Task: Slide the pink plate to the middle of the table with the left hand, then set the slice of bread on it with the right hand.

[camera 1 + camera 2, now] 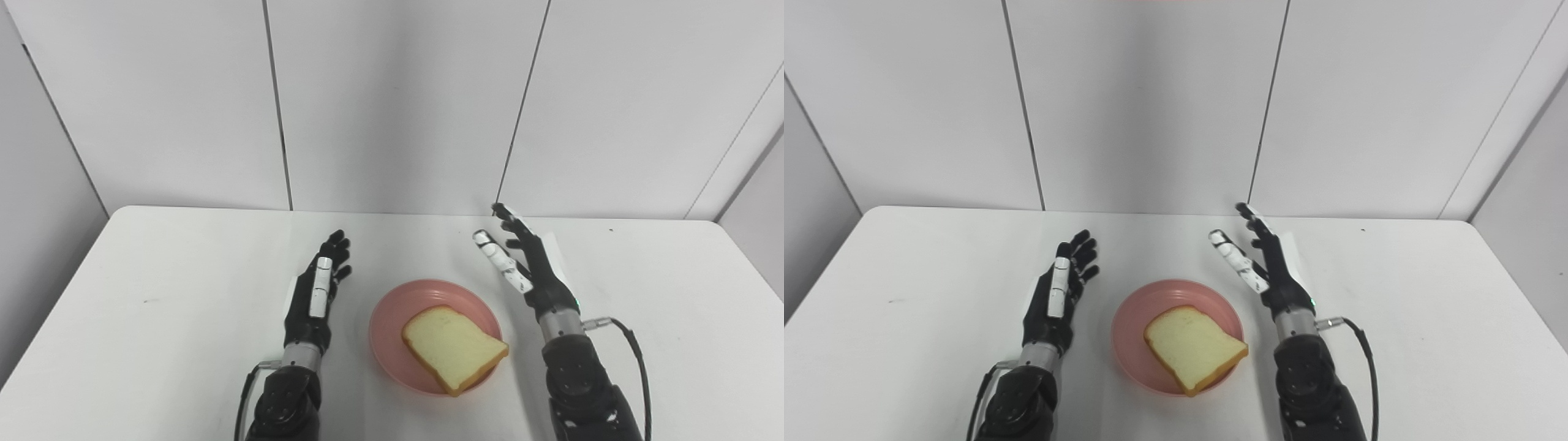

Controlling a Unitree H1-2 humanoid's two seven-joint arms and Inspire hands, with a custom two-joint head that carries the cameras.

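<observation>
The pink plate (392, 306) sits on the white table (153, 294) near the middle front. The slice of bread (453, 347) lies flat on the plate, its front corner reaching over the plate's right front rim. My left hand (315, 294) is open and empty, just left of the plate and not touching it. My right hand (527, 263) is open and empty, raised just right of the plate with fingers spread. The same scene shows in the right eye view, with the plate (1139, 318) and the bread (1193, 348) between my left hand (1058, 294) and right hand (1268, 263).
White wall panels (392, 104) stand right behind the table's far edge. A black cable (634, 355) loops from my right wrist over the table.
</observation>
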